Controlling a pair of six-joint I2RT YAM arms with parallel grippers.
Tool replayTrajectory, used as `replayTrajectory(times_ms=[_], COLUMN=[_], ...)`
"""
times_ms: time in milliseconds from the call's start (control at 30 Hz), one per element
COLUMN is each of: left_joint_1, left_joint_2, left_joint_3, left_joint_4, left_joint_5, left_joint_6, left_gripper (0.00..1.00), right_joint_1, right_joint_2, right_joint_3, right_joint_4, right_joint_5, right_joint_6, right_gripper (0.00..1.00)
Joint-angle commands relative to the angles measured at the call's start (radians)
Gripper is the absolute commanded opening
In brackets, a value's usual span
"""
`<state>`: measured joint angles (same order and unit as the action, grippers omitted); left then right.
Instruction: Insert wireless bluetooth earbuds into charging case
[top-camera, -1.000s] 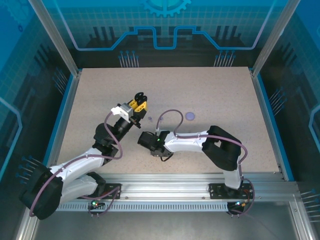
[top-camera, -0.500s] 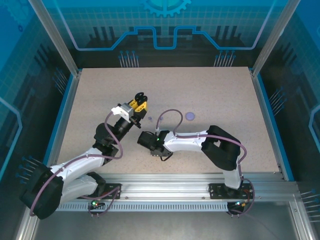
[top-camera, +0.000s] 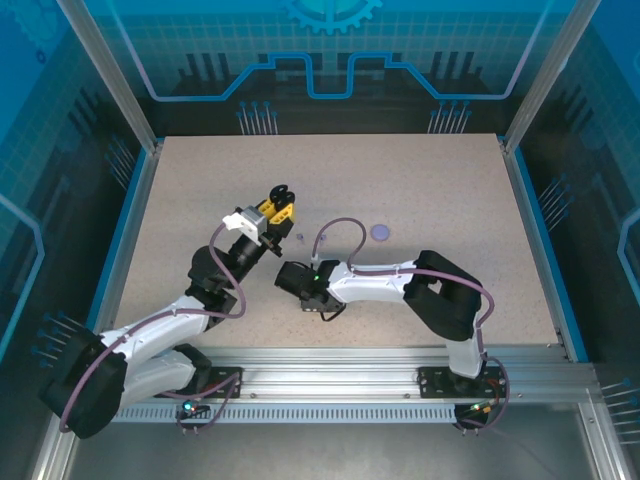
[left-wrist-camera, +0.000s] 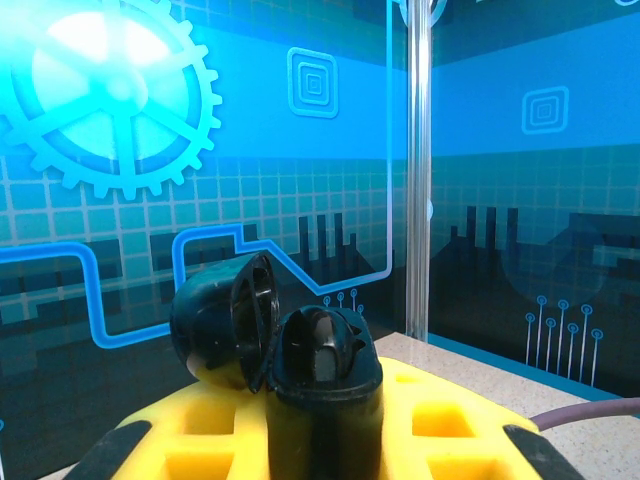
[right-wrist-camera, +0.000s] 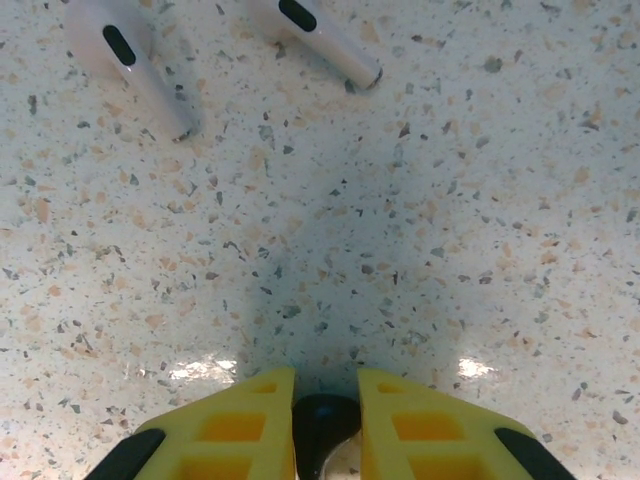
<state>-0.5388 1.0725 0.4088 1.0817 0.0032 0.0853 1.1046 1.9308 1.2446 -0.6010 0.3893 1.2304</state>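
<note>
While the black earbud (right-wrist-camera: 322, 425) sits low between the right fingers (right-wrist-camera: 326, 395), only its glossy top shows in the right wrist view. Those yellow fingers are nearly together and pinch it from both sides, pointing straight down, close over the bench (top-camera: 420, 180).

Two pale earbuds (right-wrist-camera: 125, 60) lie loose on the bench ahead of the right fingers. They are apart from each other, stems angled the same way, and nothing touches them. Colour reads pinkish-white, can't be more exact.

Black charging case (left-wrist-camera: 320, 370) is up off the bench, clamped between the left fingers (left-wrist-camera: 325, 415), which are closed on its body. Its lid (left-wrist-camera: 225, 320) is hinged open and tipped back to the left. Can't tell whether the wells hold anything, it's dark on dark.

Top view: left fingers and case sit left of bench centre, raised and angled toward the far side. The right arm is folded across from the right, its wrist just near-right of the left one.

A lavender disc (top-camera: 381, 232) lies flat mid-bench, well apart from both arms. A tiny lavender bit (top-camera: 299, 237) sits just beyond the right wrist, too small to identify.
</note>
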Motion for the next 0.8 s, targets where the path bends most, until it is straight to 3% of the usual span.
replayTrajectory(times_ms=[0, 400, 767], left_joint_1=[0.004, 0.004, 0.004], left_joint_2=[0.001, -0.004, 0.014], left_joint_3=[-0.005, 0.022, 0.06], left_joint_4=[0.026, 0.002, -0.016], left_joint_5=[0.0, 0.04, 0.17], left_joint_6=[0.014, 0.01, 0.022], left_gripper=[0.0, 0.0, 0.0], right_joint_1=[-0.017, -0.056, -0.149], right_joint_2=[-0.067, -0.34, -0.63], right_joint_3=[-0.032, -0.093, 0.026], right_joint_4=[0.034, 0.009, 0.02], right_joint_5=[0.038, 0.15, 0.191], right_joint_6=[0.002, -0.079, -0.356], right_gripper=[0.19, 0.19, 0.19])
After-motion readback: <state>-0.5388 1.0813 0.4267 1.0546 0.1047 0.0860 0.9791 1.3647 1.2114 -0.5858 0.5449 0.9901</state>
